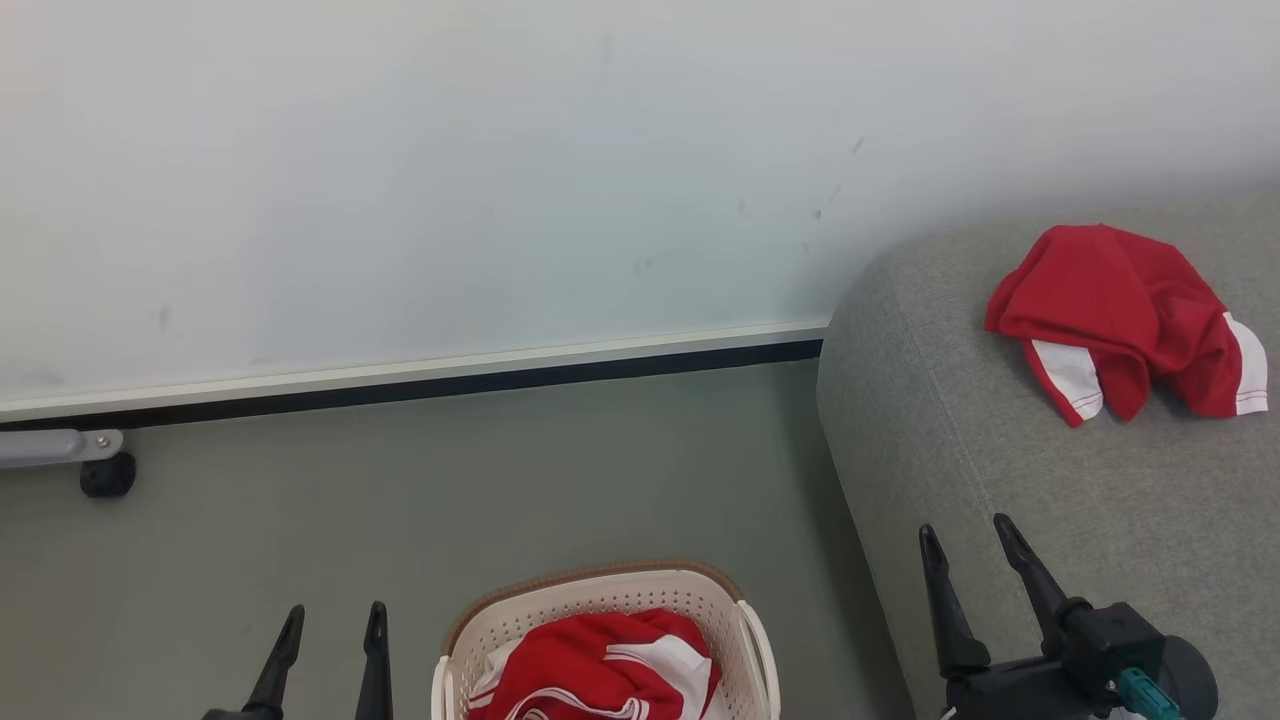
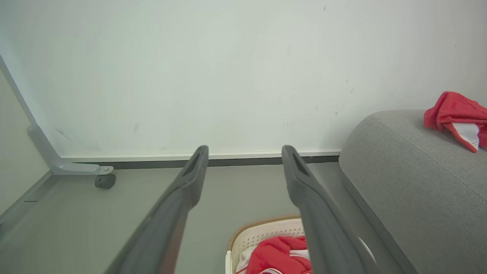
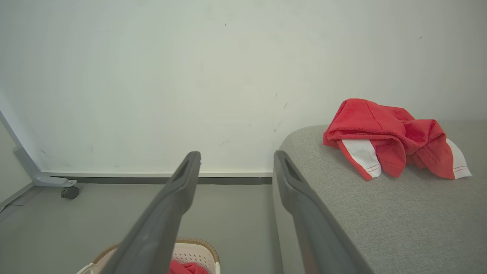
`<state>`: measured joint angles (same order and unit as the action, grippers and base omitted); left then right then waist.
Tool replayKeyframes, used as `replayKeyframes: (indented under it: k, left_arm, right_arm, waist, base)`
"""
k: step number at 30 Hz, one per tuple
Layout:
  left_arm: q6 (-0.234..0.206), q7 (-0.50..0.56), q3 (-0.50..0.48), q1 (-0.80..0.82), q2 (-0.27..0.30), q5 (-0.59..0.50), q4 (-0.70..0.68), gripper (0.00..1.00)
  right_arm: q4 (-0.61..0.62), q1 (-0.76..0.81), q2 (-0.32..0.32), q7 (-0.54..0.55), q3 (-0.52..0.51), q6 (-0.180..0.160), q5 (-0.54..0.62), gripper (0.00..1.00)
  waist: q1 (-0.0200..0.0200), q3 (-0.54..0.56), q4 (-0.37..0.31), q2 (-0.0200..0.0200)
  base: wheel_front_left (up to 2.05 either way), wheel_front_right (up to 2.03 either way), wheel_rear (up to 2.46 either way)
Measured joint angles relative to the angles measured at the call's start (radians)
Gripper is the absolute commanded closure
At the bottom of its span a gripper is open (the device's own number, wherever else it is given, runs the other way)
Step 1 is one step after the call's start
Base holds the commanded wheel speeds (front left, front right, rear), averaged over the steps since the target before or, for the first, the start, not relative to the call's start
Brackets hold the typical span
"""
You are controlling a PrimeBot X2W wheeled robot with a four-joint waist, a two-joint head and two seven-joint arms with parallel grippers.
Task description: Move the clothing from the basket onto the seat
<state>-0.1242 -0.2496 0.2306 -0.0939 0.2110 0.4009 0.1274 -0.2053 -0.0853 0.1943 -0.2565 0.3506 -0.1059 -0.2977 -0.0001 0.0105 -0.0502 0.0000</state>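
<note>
Wall: smooth, pale, faintly scuffed, with a white skirting strip above a dark line at its foot. Floor: plain grey-green, matte.

Seat: light-grey woven upholstery with a rounded end. In the head view it stood to the right, its left edge running from the wall toward the robot.

Basket: cream perforated plastic with a brown woven-look rim and a white side handle. It stood on the floor, just left of the seat and apart from it. The bottom edge of the view cut it off, so its long axis could not be told.

Red garment: soft knit, crumpled, lying on the seat top near the wall. Its long axis ran left to right, and its white-panelled hems pointed toward the robot.

Red-and-white garment: bunched inside the basket, with white stripes showing.

Right gripper: dark, tapering jaws, spread apart and holding nothing, above the seat's near part.

Left gripper: jaws parted just as widely and empty, over the floor left of the basket.

Caster: small and black, under a grey metal leg at the wall.
</note>
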Motion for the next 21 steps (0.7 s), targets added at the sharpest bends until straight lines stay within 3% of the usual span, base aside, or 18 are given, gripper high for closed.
replayKeyframes:
  k: [21]
  left_arm:
    - [0.000, 0.000, -0.032, -0.035, -0.026, -0.055, -0.059, 0.00]
  right_arm:
    - [0.095, 0.063, 0.000, 0.000, -0.062, -0.010, 0.026, 0.00]
  waist:
    - [0.0001, -0.002, -0.015, 0.0000]
  base:
    - [0.00, 0.00, 0.00]
